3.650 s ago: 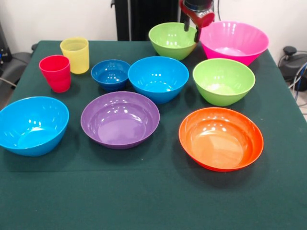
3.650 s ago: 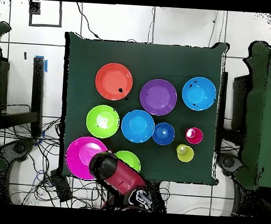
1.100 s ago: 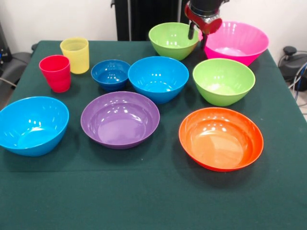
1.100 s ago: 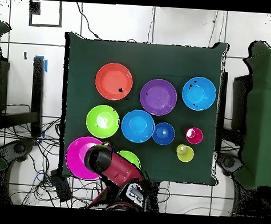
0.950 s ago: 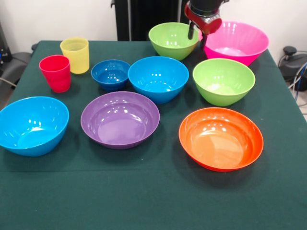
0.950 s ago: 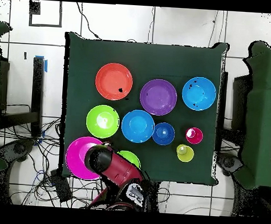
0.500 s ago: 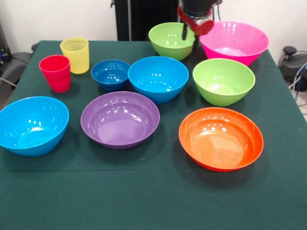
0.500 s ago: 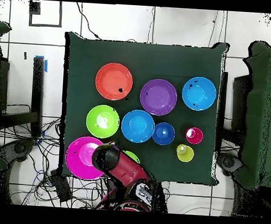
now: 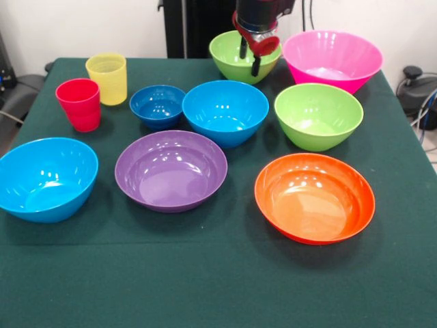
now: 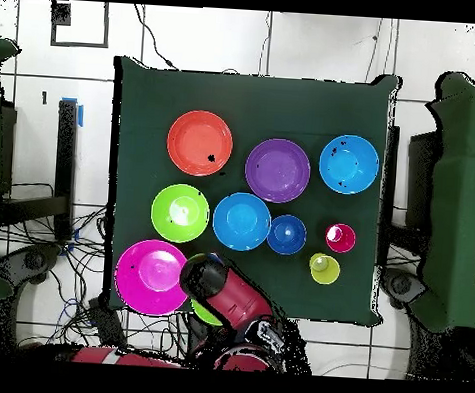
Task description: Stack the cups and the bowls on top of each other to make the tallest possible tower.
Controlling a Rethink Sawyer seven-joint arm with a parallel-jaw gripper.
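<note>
Here we read the scene from the biggest piece down. The table [image 9: 218, 287] carries every piece separately, nothing nested yet. The pink bowl [image 9: 332, 59] sits at the far side by the robot, right next to the end effector. Next in size come the orange bowl [image 9: 315, 197] and purple bowl [image 9: 171, 169] toward the camera side, then two light blue bowls, one mid-table [image 9: 225, 111] and one at the edge [image 9: 45, 178], and a lime green bowl [image 9: 318, 115] beside the pink one. The second, far lime green bowl [image 9: 240, 58] matters most: the end effector [image 9: 249, 56] hangs right at its rim on the side facing the camera, so what we judge to be the next grasp lies straight below, not off to a side. From overhead the arm hides nearly all of that bowl. Two dark fingers [image 9: 255, 66] point down with a gap between them and nothing in their hold. A round bowl has no long axis, so any rim point should serve. Smallest are the dark blue bowl [image 9: 158, 105], the yellow cup [image 9: 106, 78] and the red cup [image 9: 79, 103], clustered well away from the arm.
</note>
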